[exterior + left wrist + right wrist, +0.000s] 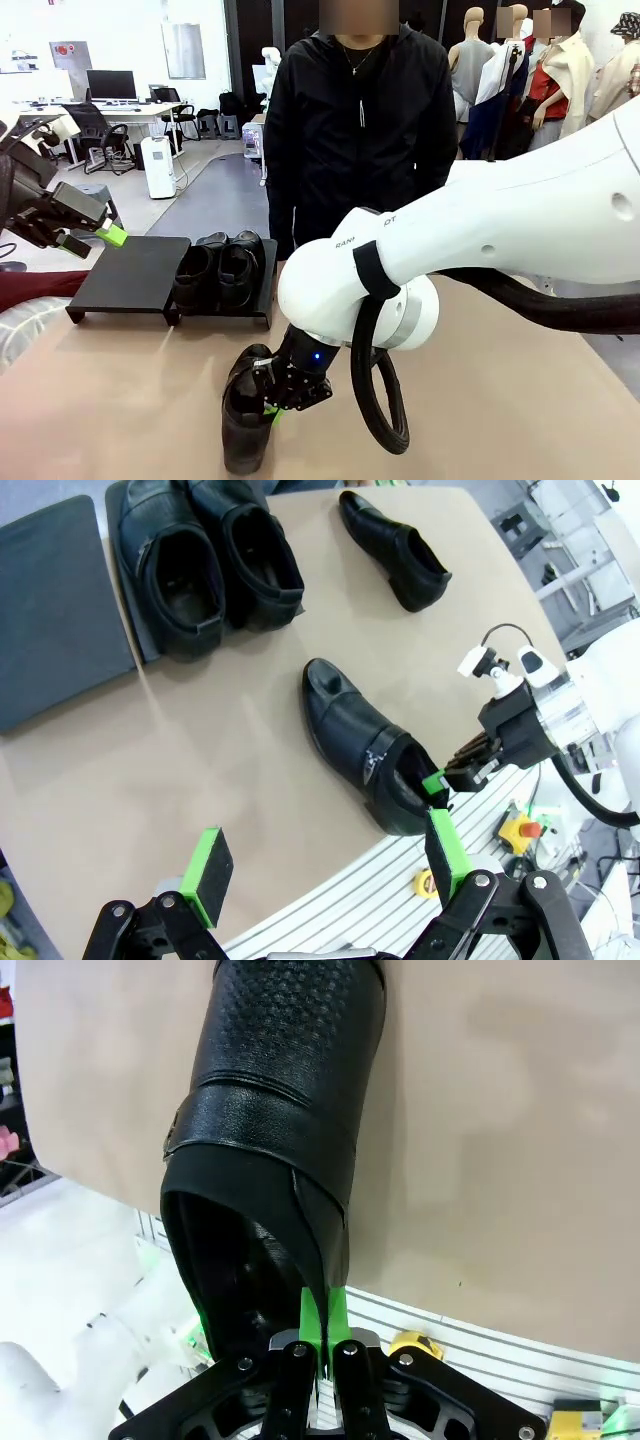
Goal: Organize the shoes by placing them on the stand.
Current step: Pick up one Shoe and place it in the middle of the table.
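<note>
Two black shoes (218,270) sit side by side on the right panel of the low black stand (128,275); its left panel (50,610) is bare. A third shoe (395,545) lies on the tan table to the right of them. My right gripper (280,405) is shut on the heel rim of a fourth shoe (248,415) near the table's front edge. In the right wrist view the green pads (312,1325) pinch that shoe's (270,1140) back wall. My left gripper (90,238) hovers open and empty above the stand's left end, seen as spread fingers (210,865).
A person in a black jacket (350,140) stands at the far side of the table, behind the stand. My right arm's black cable loop (385,400) hangs over the table's middle. A yellow tape roll (425,883) lies on the slatted edge by the table front.
</note>
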{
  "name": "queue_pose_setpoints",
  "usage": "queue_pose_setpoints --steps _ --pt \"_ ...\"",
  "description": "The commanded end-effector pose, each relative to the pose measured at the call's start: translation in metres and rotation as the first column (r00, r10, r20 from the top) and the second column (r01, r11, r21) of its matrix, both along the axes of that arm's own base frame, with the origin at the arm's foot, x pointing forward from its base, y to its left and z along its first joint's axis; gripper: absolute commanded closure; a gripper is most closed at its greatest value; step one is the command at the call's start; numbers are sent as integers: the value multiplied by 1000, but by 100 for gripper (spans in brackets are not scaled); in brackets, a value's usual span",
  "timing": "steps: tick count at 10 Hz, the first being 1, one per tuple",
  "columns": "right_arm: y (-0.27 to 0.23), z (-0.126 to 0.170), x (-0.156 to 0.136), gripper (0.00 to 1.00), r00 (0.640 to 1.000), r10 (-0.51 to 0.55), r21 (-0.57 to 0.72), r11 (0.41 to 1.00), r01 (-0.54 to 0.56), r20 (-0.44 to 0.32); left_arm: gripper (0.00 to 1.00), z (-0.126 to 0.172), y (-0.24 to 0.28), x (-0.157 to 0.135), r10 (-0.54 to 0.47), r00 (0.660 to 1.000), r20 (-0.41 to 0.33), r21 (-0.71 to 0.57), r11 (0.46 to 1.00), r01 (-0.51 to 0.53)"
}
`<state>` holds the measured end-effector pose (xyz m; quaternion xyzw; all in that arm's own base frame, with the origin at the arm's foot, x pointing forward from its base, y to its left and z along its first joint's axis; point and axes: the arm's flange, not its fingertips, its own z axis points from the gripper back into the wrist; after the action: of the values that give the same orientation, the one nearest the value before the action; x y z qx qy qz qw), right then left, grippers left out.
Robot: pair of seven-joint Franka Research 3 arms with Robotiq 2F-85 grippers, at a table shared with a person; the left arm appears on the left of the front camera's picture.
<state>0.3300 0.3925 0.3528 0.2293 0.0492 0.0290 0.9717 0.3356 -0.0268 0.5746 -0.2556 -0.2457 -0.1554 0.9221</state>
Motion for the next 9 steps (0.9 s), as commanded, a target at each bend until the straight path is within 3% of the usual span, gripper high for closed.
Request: queue_pose_setpoints --steps 1,2,5,7,9 --pt "0 2 -7 53 999 -49 22 999 49 9 0 2 1 0 0 1000 -6 -7 1000 0" --pt "-1 0 -8 0 999 -46 24 999 46 8 0 2 1 0 0 1000 -6 -7 1000 0" --pt "-9 9 -15 0 998 -50 65 997 47 40 0 2 1 0 0 1000 -6 -7 1000 0" --pt "-48 35 -25 0 993 -55 74 996 48 102 0 2 1 0 0 1000 -6 -7 1000 0" --pt "-140 73 -28 0 980 133 2 991 -135 147 0 2 1 0 0 1000 -6 -7 1000 0"
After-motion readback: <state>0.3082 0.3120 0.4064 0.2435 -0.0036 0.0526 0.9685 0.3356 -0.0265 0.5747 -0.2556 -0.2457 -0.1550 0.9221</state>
